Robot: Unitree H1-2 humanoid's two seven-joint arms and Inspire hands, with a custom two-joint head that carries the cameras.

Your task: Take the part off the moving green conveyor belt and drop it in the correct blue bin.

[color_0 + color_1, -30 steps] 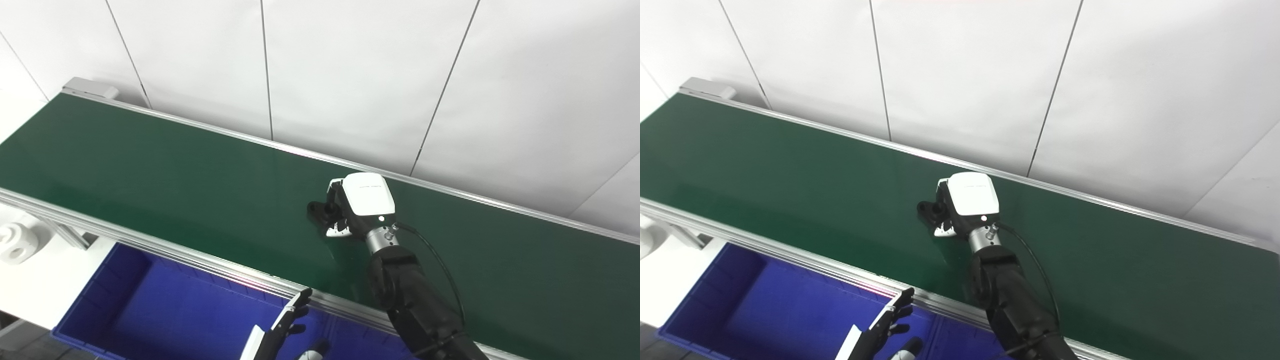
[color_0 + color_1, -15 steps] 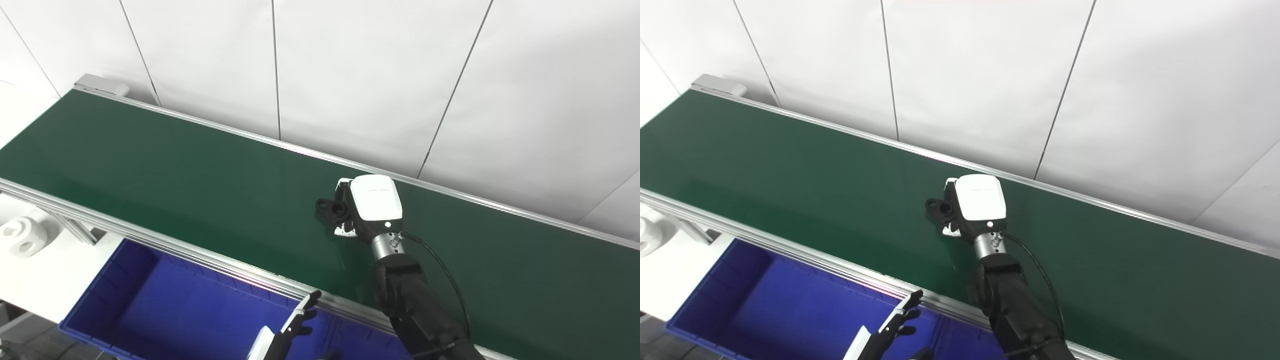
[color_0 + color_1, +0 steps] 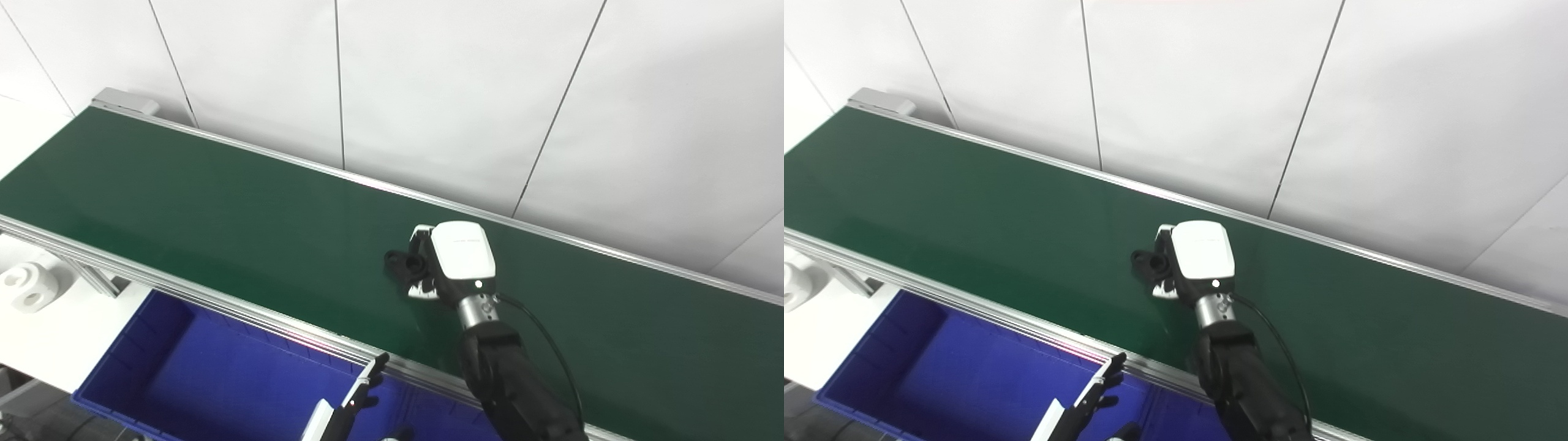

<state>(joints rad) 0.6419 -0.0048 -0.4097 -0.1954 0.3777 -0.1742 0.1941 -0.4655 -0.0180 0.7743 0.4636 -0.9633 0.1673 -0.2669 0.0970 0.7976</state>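
Note:
A small black part (image 3: 405, 262) with round holes is out over the green conveyor belt (image 3: 214, 214), near its middle. My right hand (image 3: 456, 263), white-backed, has its fingers closed around the part's right end; whether the part touches the belt I cannot tell. My left hand (image 3: 349, 410) hovers low at the picture's bottom edge over the blue bin (image 3: 202, 380), fingers stretched out and apart, holding nothing.
The belt's aluminium front rail (image 3: 184, 291) runs between the belt and the bin. A white part (image 3: 27, 288) with two holes lies on the white table at the far left. A white panelled wall stands behind the belt.
The camera has shifted a little. My right hand with the black part has come slightly toward me over the belt. The left hand has stayed at about the same height in the picture.

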